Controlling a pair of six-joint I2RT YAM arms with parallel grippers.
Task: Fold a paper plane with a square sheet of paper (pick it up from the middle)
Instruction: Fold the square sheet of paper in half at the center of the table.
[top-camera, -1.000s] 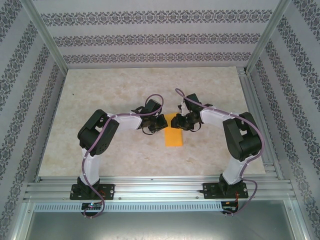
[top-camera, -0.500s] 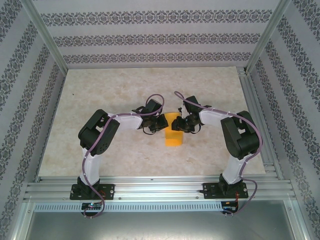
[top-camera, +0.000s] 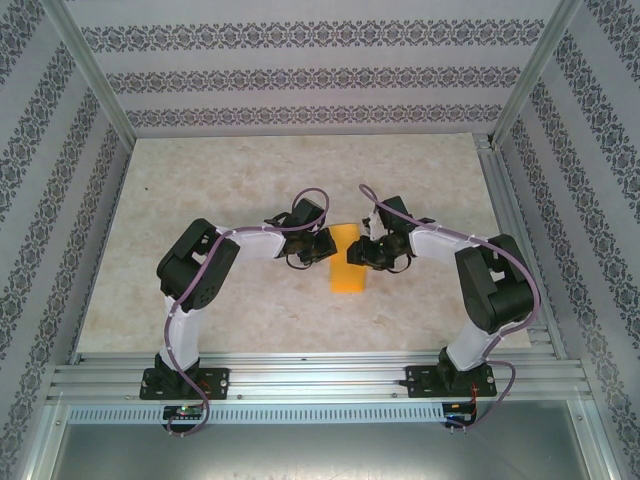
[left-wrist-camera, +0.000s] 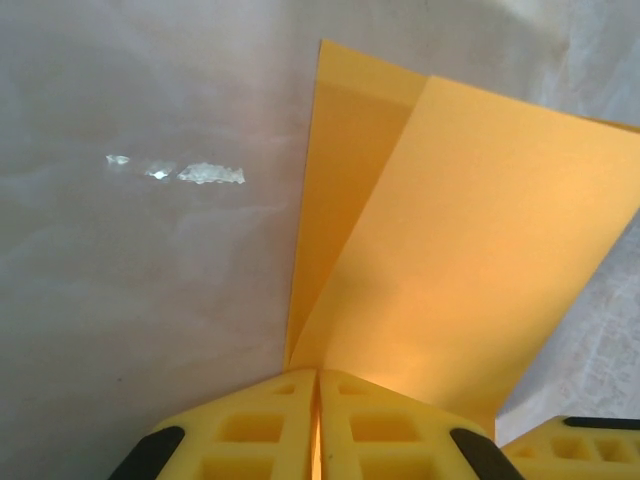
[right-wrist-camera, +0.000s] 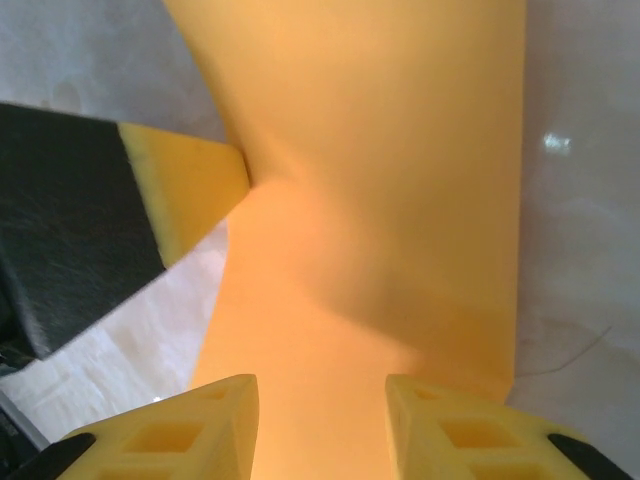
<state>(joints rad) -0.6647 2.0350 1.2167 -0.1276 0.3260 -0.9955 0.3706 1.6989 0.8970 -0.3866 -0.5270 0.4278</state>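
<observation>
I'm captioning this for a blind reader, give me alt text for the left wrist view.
The left gripper is shut on the near end of the folded orange paper, whose two layers fan away over the pale table.

Marbled table (top-camera: 210, 190) — orange paper (top-camera: 349, 276) on it.

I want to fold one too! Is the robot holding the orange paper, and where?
Yes. The left gripper, shut, pinches the square sheet of paper at its left edge. The right gripper is open, gripping nothing.
</observation>
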